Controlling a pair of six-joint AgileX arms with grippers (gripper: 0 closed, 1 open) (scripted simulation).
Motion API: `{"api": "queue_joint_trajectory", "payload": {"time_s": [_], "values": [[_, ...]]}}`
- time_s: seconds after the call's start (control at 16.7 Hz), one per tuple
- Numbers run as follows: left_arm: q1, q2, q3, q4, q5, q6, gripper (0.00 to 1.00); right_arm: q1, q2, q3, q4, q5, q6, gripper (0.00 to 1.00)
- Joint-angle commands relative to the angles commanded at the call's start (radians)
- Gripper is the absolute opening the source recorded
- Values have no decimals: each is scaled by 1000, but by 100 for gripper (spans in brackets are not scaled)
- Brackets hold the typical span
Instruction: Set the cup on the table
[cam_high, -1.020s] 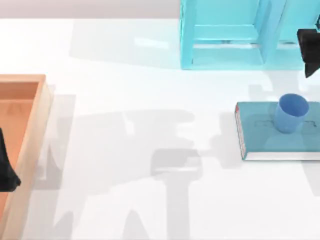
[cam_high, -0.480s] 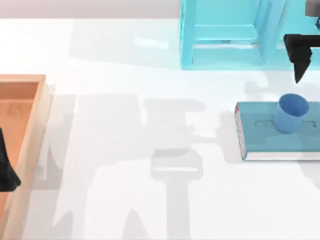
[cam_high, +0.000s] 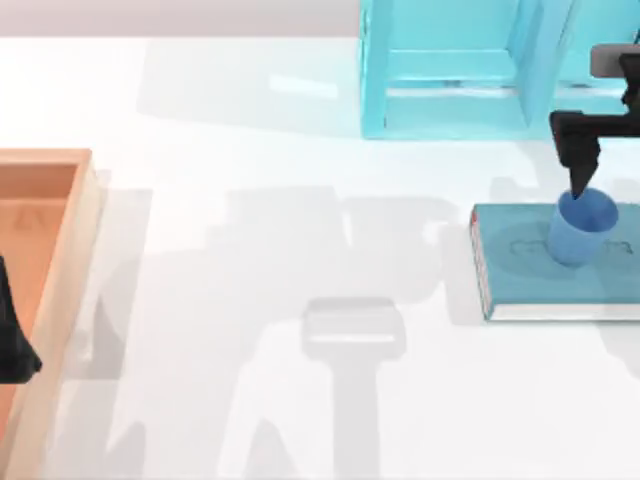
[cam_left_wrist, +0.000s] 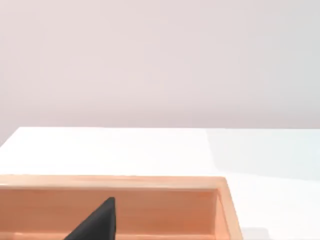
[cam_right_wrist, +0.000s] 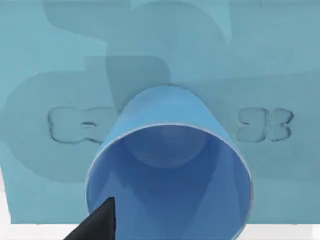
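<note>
The blue cup (cam_high: 580, 228) stands upright on a teal book (cam_high: 520, 275) at the right side of the white table (cam_high: 300, 260). My right gripper (cam_high: 588, 190) hangs open just over the cup's far rim, not gripping it. In the right wrist view the cup's open mouth (cam_right_wrist: 170, 170) lies directly below, with one dark fingertip (cam_right_wrist: 97, 225) at its rim. My left gripper (cam_high: 15, 345) is parked over the orange tray at the left edge.
An orange wooden tray (cam_high: 70, 250) lies along the left edge, and its wall (cam_left_wrist: 150, 182) also faces the left wrist camera. A light blue open rack (cam_high: 450, 70) stands at the back right, just behind the book. Bare tabletop spreads between tray and book.
My right gripper has come in from the right edge, moving left and down toward the cup until it hangs over the rim. The cup, the book and the left arm have stayed still.
</note>
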Motion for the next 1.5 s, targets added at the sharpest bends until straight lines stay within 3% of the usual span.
{"api": "queue_joint_trajectory", "payload": {"time_s": [0.24,0.54,1.32,1.5], "values": [[0,0,0,0,0,0,100,4,10,-150,160,0,4,100],[0,0,0,0,0,0,100,4,12,-175,186,0,4,100],[0,0,0,0,0,0,100,4,12,-175,186,0,4,2],[0,0,0,0,0,0,100,4,12,-175,186,0,4,0]]}}
